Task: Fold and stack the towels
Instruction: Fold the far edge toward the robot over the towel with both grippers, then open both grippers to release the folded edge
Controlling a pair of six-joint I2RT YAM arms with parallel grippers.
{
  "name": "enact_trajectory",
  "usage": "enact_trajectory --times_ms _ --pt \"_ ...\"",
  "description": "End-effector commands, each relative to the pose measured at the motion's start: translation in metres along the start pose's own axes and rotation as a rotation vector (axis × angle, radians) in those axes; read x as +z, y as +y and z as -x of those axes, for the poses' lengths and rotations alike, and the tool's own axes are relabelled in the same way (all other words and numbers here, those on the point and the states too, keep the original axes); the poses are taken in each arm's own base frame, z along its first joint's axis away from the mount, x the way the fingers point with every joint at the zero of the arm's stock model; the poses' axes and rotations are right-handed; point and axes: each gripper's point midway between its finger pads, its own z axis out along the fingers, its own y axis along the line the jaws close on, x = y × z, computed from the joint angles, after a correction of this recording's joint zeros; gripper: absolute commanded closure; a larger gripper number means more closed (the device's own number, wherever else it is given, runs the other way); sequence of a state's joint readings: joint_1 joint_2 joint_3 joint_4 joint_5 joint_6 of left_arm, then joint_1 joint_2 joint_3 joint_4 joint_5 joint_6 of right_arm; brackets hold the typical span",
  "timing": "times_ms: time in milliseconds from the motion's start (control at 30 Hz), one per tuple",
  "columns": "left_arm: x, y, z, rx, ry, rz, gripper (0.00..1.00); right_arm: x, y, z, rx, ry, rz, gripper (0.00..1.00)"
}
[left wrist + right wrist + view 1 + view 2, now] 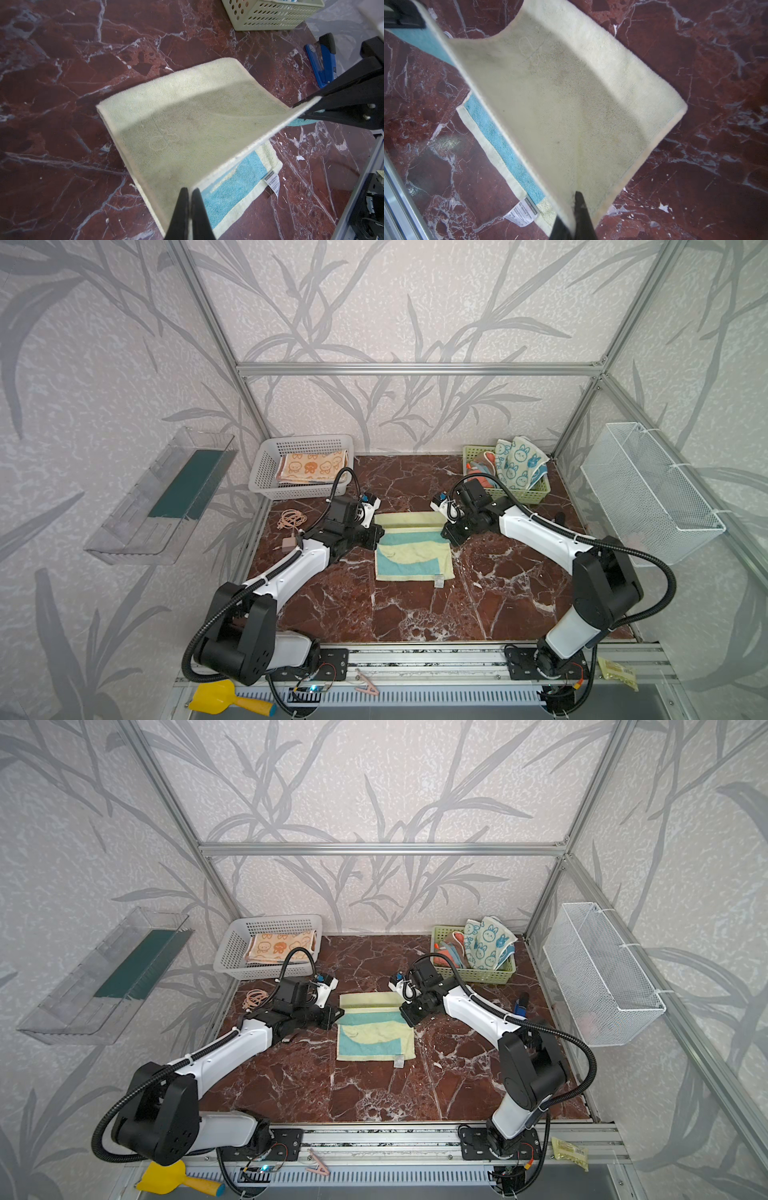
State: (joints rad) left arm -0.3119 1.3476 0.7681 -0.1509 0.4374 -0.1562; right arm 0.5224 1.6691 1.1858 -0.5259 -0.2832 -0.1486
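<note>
- Left gripper (189, 192): jaws pressed together, pinching the cream hem of the teal-and-cream towel (411, 556) at its 9 o'clock edge.
- Right gripper (571, 207): same story, jaws clamped tight on the hem at the towel's 3 o'clock edge. One black finger lies over the cloth and the other is tucked behind it.
- The towel sits mid-table on the red marble table (415, 614). Its 12 o'clock part is raised off the surface between the two grippers, and the 6 o'clock half lies flat.
- Both top views place the other towels. The orange bunny towel (309, 466) lies in the white basket (266, 464) at 10 o'clock. The white towel with blue bunnies (519, 460) stands in the green basket (536, 491) at 2 o'clock.
- Only the wrist views show the pinch close up: the lifted cream underside with the teal band beneath it.
- The care label (273, 182) reads as a plain white tag from above, while the wrist views pick up print on it.
- The left wrist view catches the right gripper's black fingers (340, 97) on the far corner, plus a blue stapler (321, 60). The right wrist view shows no stapler.
</note>
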Motion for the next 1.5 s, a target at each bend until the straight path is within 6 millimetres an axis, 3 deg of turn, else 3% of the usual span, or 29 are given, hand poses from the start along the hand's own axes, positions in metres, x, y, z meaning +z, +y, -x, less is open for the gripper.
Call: enact_trajectory --times_ms 0,267,367,533,633,700,900,1000,1100,1267,1467 --pt "-0.007 0.042 -0.032 -0.116 0.078 0.196 1.00 0.002 -0.014 -0.041 0.078 0.126 -0.076 1.00" --pt "0.001 0.045 -0.057 -0.201 0.131 0.191 1.00 0.016 -0.008 -0.062 0.112 0.178 -0.074 1.00" --pt "0.000 0.043 -0.056 -0.198 0.131 0.186 1.00 0.007 -0.009 -0.055 0.110 0.159 -0.091 1.00" --pt "-0.017 0.038 -0.036 -0.144 0.101 0.199 1.00 -0.019 -0.005 -0.034 0.099 0.102 -0.113 1.00" --pt "-0.022 0.037 -0.036 -0.143 0.101 0.208 1.00 -0.027 0.001 -0.034 0.096 0.095 -0.108 1.00" --pt "-0.020 0.039 -0.042 -0.152 0.111 0.213 1.00 -0.025 0.006 -0.041 0.110 0.100 -0.091 1.00" --pt "-0.005 0.041 -0.064 -0.220 0.140 0.187 1.00 0.010 0.008 -0.085 0.180 0.174 -0.055 0.97" --pt "-0.002 0.046 -0.076 -0.242 0.177 0.212 1.00 0.017 0.006 -0.091 0.184 0.213 -0.057 0.95" --pt "-0.002 0.051 -0.085 -0.262 0.186 0.233 0.87 0.019 0.007 -0.092 0.188 0.222 -0.049 0.87" --pt "-0.011 0.051 -0.089 -0.281 0.163 0.254 0.66 0.006 0.031 -0.098 0.211 0.238 0.057 0.59" --pt "-0.028 0.052 -0.073 -0.272 0.050 0.280 0.64 -0.020 0.064 -0.102 0.232 0.208 0.207 0.50"
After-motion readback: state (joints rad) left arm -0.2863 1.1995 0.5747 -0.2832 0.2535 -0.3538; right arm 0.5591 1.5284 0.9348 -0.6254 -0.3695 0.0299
